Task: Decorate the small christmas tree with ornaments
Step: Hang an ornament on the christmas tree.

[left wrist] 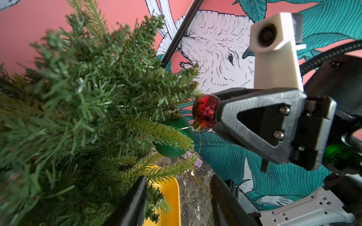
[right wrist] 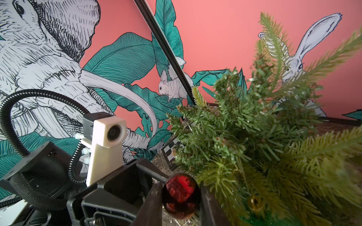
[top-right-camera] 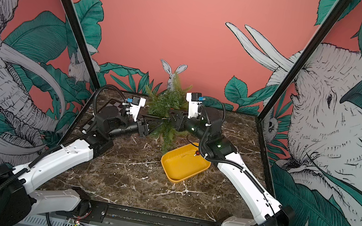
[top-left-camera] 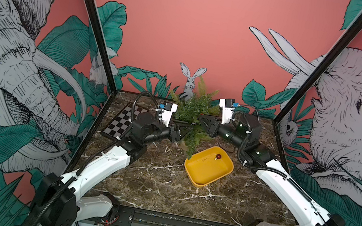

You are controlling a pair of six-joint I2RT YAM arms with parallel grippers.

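The small christmas tree [top-left-camera: 194, 109] [top-right-camera: 166, 104] stands at the back middle of the table. A glittery green ornament [left wrist: 174, 135] hangs from a low branch. My right gripper [right wrist: 181, 197] [left wrist: 213, 113] is shut on a small dark red ornament [right wrist: 181, 194] [left wrist: 204, 111] right beside the tree's branches. A thin wire hook dangles from the ball's gold cap [left wrist: 197, 127]. My left gripper [left wrist: 178, 197] [top-left-camera: 188, 127] is open just below, facing the right one. The wire and a twig hang between its fingers. Another red ornament [top-left-camera: 218, 156] [top-right-camera: 197, 152] lies in the yellow tray [top-left-camera: 197, 184].
The yellow tray [top-right-camera: 174, 180] sits in front of the tree, slightly right. A checkerboard [top-left-camera: 123, 121] lies flat at the back left under the left arm. A small purple glittery piece [left wrist: 194, 158] lies on the table by the tree's base.
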